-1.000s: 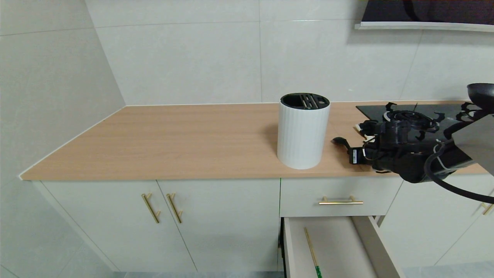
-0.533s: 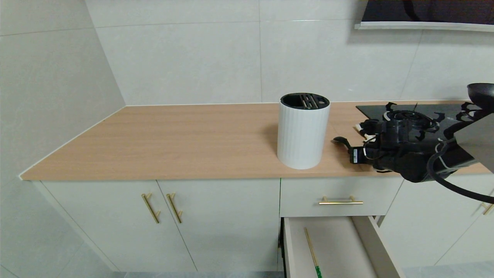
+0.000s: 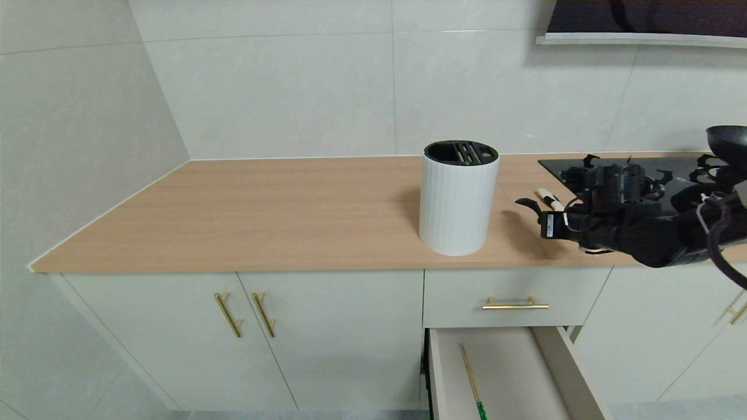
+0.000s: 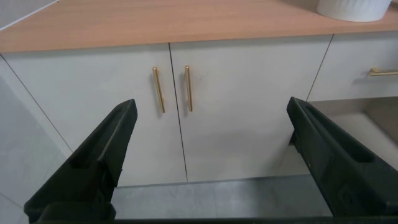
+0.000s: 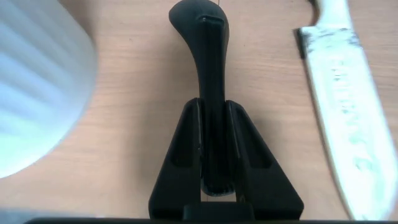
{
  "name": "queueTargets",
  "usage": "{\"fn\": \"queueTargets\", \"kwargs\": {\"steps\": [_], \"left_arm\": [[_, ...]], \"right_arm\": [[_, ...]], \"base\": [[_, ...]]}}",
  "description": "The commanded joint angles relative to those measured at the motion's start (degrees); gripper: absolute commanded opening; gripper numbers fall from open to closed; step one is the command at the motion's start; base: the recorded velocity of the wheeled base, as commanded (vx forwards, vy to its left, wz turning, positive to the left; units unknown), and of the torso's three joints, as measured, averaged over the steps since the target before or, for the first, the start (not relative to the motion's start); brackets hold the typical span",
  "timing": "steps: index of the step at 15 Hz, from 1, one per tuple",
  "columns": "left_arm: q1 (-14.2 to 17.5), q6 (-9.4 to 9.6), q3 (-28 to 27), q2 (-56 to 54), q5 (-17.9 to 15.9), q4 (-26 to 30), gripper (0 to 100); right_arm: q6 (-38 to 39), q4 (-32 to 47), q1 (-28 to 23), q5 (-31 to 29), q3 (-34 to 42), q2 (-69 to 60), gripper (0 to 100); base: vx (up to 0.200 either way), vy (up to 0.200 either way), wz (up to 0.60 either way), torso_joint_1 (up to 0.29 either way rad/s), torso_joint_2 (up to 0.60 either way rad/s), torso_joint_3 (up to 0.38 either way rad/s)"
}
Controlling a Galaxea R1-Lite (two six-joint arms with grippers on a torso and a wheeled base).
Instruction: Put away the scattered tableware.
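where right tool (image 5: 213, 109) pinches, rounded black handle (image 5: 200, 31) protrudes.

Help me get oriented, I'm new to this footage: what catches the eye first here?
A white ribbed holder with a slotted black top stands on the wooden counter. Right of it, the right gripper is shut on a black-handled utensil, with a white knife lying beside it on the counter. Below, a drawer stands open with chopsticks inside.
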Motion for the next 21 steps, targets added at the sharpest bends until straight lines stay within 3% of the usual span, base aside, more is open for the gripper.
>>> {"fn": "queueTargets", "kwargs": {"steps": [1,4,8,12,21], "left_arm": [[0.0,-0.01,0.0,0.1,0.0,0.0,100],[0.0,-0.01,0.0,0.1,0.0,0.0,100],[0.0,-0.01,0.0,0.1,0.0,0.0,100],[0.0,-0.01,0.0,0.1,0.0,0.0,100],[0.0,-0.01,0.0,0.1,0.0,0.0,100]], "right_arm": [[0.8,1.9,0.9,0.0,4.1,-8.3,0],[0.9,4.3,2.2,0.0,10.4,-18.3,0],[0.9,13.0,5.9,-1.4,17.7,-30.2,0],[0.8,13.1,5.9,-1.3,27.0,-37.1,0],[0.5,12.9,7.3,-1.0,29.0,-35.1,0]], "base": [[0.000,0.000,0.00,0.000,0.00,0.000],[0.000,0.000,0.00,0.000,0.00,0.000],[0.000,0.000,0.00,0.000,0.00,0.000],[0.000,0.000,0.00,0.000,0.00,0.000],[0.000,0.000,0.00,0.000,0.00,0.000]]}}
